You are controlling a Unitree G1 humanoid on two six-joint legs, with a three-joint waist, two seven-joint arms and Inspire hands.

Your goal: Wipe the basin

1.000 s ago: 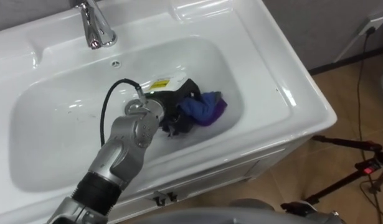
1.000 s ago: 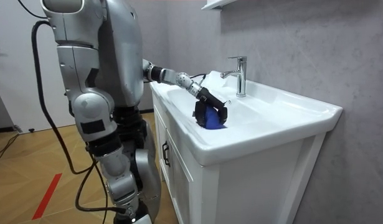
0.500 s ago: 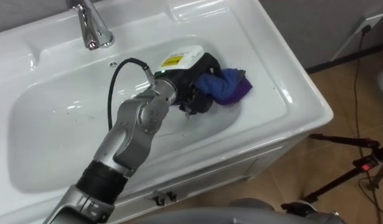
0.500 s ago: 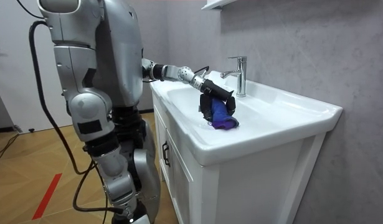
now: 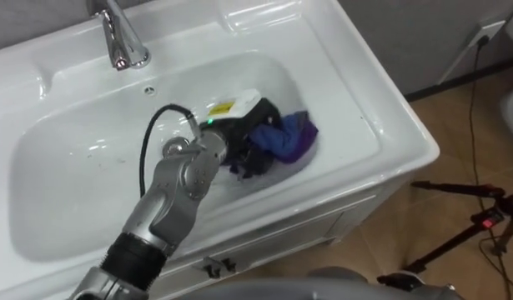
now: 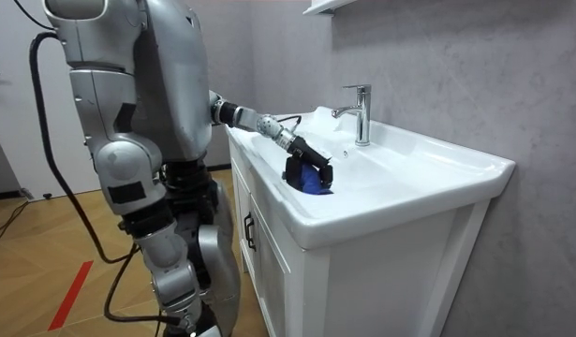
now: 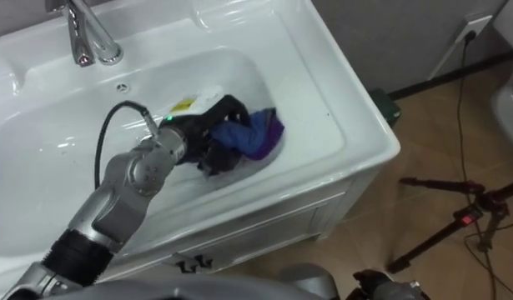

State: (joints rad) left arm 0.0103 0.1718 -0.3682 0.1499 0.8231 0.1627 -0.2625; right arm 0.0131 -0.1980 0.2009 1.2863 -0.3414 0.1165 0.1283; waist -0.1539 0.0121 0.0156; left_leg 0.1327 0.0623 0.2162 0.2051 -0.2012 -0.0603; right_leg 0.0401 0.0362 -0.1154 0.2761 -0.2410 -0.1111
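A white basin (image 5: 81,167) is set in a white vanity top. My left hand (image 5: 249,132) reaches in from the lower left and rests in the right part of the bowl. Its dark fingers are curled round a blue and purple cloth (image 5: 286,140), which is pressed against the bowl's right wall. The same hand (image 7: 208,127) and cloth (image 7: 254,133) appear in the right eye view. In the room view I stand at the near end of the vanity, with the hand (image 6: 302,159) down in the bowl on the cloth (image 6: 313,183).
A chrome faucet (image 5: 117,37) stands at the back rim, with an overflow hole (image 5: 149,89) below it. The vanity's front edge (image 5: 323,212) and cabinet lie under my arm. A tripod (image 5: 477,229) stands on the wooden floor to the right.
Half a second ago the hand had carried the cloth up toward the far right rim. It has now drawn back down into the bowl, nearer to me.
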